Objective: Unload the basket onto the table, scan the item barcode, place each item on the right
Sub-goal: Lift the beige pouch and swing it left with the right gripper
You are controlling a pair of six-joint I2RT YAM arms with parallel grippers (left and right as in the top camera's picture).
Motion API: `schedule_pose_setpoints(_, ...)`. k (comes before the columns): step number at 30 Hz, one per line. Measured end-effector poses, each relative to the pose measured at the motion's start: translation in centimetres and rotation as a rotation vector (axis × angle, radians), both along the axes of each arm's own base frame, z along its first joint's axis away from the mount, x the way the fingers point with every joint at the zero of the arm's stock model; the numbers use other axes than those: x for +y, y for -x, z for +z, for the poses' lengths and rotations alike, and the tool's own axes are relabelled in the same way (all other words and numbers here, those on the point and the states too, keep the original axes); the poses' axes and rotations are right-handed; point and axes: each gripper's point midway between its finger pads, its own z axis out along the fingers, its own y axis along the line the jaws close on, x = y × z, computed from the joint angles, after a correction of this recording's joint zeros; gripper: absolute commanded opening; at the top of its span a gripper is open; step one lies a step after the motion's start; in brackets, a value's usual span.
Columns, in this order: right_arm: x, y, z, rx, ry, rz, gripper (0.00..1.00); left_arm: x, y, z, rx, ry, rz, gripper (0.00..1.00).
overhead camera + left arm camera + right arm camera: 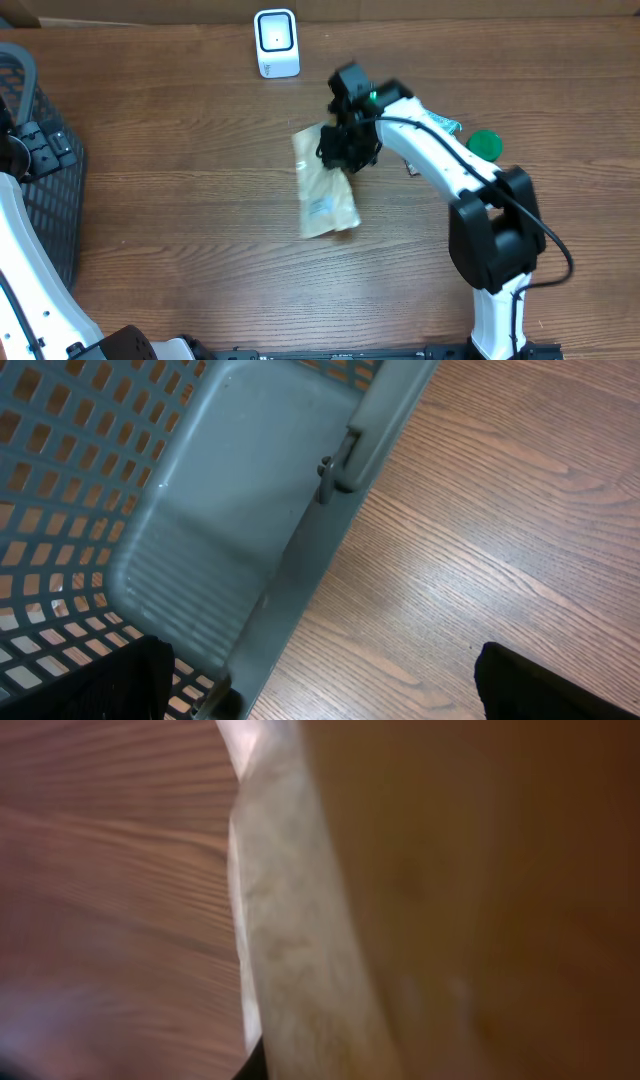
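The flat tan kraft-paper pouch looks light, thin and limp. It should bend and sag when lifted by one edge rather than stay stiff, and its smooth paper skin may slip in a shallow pinch. It does not seem fragile. The best hold is probably a deep bite on a sealed edge or corner, leaving the printed faces bare for reading.

The pouch is held up over the middle of the wooden worktop, its long axis running roughly 12 to 6 o'clock. A pale label patch sits on its lower half, but no barcode can be made out there. The right pincer is at its 1 o'clock corner with the jaws together, by all appearances clamped on that upper edge. The right wrist view is filled with blurred tan paper.

The white box-shaped barcode scanner stands at 12 o'clock from the pouch, well apart. A round green lid rests at 3 o'clock. The left pincer hangs with its jaws wide apart, holding nothing, beside the dark grey plastic mesh basket at 9 o'clock.
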Motion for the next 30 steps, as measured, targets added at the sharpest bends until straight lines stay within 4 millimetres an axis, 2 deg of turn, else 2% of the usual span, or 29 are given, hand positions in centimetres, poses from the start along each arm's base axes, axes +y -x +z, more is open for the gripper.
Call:
schedule_pose_setpoints(4,-3.5,-0.5,3.5,-0.158,0.292,0.024,0.04,0.0,0.0,0.0,0.001,0.001,-0.001,1.0)
schedule_pose_setpoints(7,-4.7,0.1,4.1,-0.227,0.481,0.07,0.04,0.0,0.0,0.0,0.0,0.0,0.0,1.0)
schedule_pose_setpoints(10,-4.3,0.4,3.9,-0.277,0.582,0.116,0.04,0.0,0.0,0.0,0.0,0.0,0.0,1.0)
schedule_pose_setpoints(11,-3.9,0.5,3.6,-0.29,0.612,0.136,0.07,0.0,0.0,0.0,0.0,0.0,0.0,1.0)
schedule_pose_setpoints(12,-3.4,0.7,3.1,-0.295,0.631,0.155,0.14,0.0,0.0,0.0,0.0,0.001,0.0,1.0)
schedule_pose_setpoints(14,-2.3,1.1,1.9,-0.3,0.662,0.197,0.35,0.0,0.0,0.0,0.0,0.001,0.0,1.0)
schedule_pose_setpoints(16,-1.0,1.6,0.6,-0.295,0.662,0.23,0.61,0.0,0.0,0.0,0.0,0.0,0.0,1.0)
schedule_pose_setpoints(17,-0.3,1.9,0.1,-0.29,0.652,0.247,0.67,0.0,0.0,0.0,0.0,0.0,0.0,0.99)
schedule_pose_setpoints(19,2.4,3.0,-1.3,-0.279,0.585,0.31,0.68,0.0,0.0,0.0,0.0,0.0,0.0,0.99)
schedule_pose_setpoints(22,6.8,4.7,-1.9,-0.278,0.441,0.386,0.69,0.0,0.0,0.0,0.0,0.0,0.0,0.99)
schedule_pose_setpoints(25,10.4,7.9,-2.2,-0.218,0.297,0.496,0.7,0.0,0.0,0.0,0.0,0.0,0.0,1.0)
schedule_pose_setpoints(28,11.0,9.0,-1.6,-0.168,0.245,0.529,0.69,0.0,0.0,0.0,0.0,0.0,0.0,1.0)
schedule_pose_setpoints(30,10.7,8.4,-0.5,-0.148,0.215,0.518,0.7,0.0,0.0,0.0,0.0,0.001,0.0,0.99)
